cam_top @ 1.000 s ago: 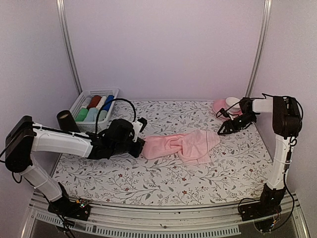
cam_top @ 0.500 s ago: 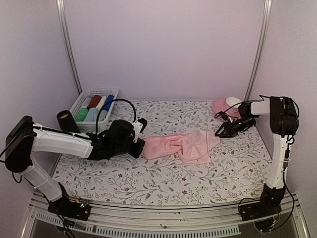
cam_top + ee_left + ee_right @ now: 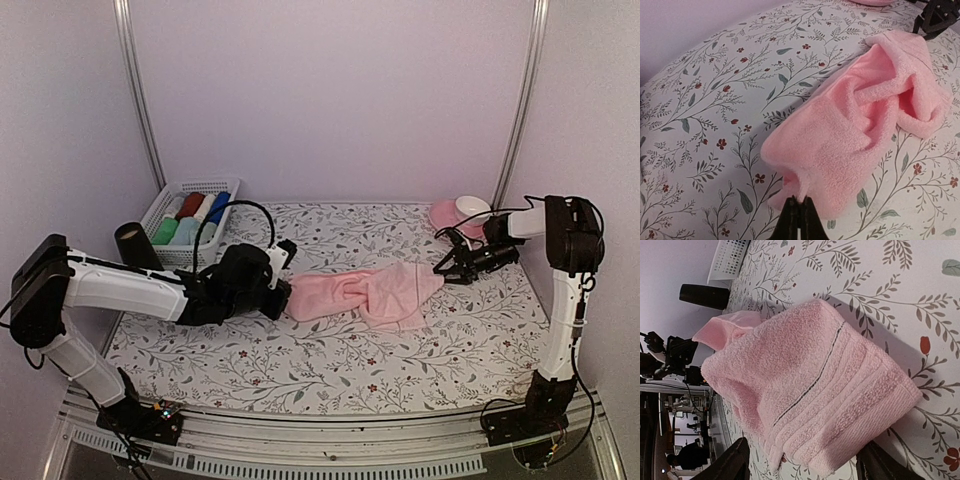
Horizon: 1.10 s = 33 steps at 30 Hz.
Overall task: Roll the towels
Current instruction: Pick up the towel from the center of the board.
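A pale pink towel (image 3: 365,290) lies bunched and twisted across the middle of the floral table. My left gripper (image 3: 288,293) is at its left end. In the left wrist view the gripper (image 3: 800,202) is shut on a small pinch of the towel (image 3: 865,120). My right gripper (image 3: 443,268) is at the towel's right corner. In the right wrist view it (image 3: 805,465) stands open, with the ribbed hem of the towel (image 3: 805,385) lying between its spread fingers (image 3: 735,460). A pale mint green towel (image 3: 166,231) lies rolled in the basket.
A white basket (image 3: 188,188) at the back left holds several rolled cloths, with a black cylinder (image 3: 132,243) in front of it. A pink saucer with a white cup (image 3: 455,212) stands at the back right, just behind my right gripper.
My right gripper has moved slightly left, up to the towel's right corner. The left arm and the towel have not moved.
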Available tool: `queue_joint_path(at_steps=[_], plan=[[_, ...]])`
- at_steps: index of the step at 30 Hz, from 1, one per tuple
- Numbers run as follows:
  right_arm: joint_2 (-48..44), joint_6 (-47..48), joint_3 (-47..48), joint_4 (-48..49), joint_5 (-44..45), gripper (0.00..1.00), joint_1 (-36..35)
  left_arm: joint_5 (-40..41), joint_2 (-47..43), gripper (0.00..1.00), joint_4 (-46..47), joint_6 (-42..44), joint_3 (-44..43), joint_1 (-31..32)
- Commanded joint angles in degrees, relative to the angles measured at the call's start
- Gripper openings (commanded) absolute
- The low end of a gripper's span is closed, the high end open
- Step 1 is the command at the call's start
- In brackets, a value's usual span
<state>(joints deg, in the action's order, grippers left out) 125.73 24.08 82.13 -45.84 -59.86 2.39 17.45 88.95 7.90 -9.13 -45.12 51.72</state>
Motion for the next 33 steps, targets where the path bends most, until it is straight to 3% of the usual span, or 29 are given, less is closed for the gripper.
queue_joint_path(at_steps=[1,21,27,33], plan=[[-0.16,-0.87,-0.41,0.92,-9.13,0.73,0.46,0.83,-1.06,0.0,2.02,0.99,0.91,0.89],[6.71,1.99,10.08,-0.78,-8.34,0.72,-0.19,1.0,0.17,0.0,2.39,1.83,0.3,1.49],[8.3,3.86,12.8,-2.9,-7.27,0.65,-0.53,1.09,0.34,0.0,2.51,1.89,0.34,1.63],[10.39,3.86,13.44,-2.75,-5.6,0.52,-0.63,0.91,0.85,0.0,2.56,2.0,0.29,1.8]])
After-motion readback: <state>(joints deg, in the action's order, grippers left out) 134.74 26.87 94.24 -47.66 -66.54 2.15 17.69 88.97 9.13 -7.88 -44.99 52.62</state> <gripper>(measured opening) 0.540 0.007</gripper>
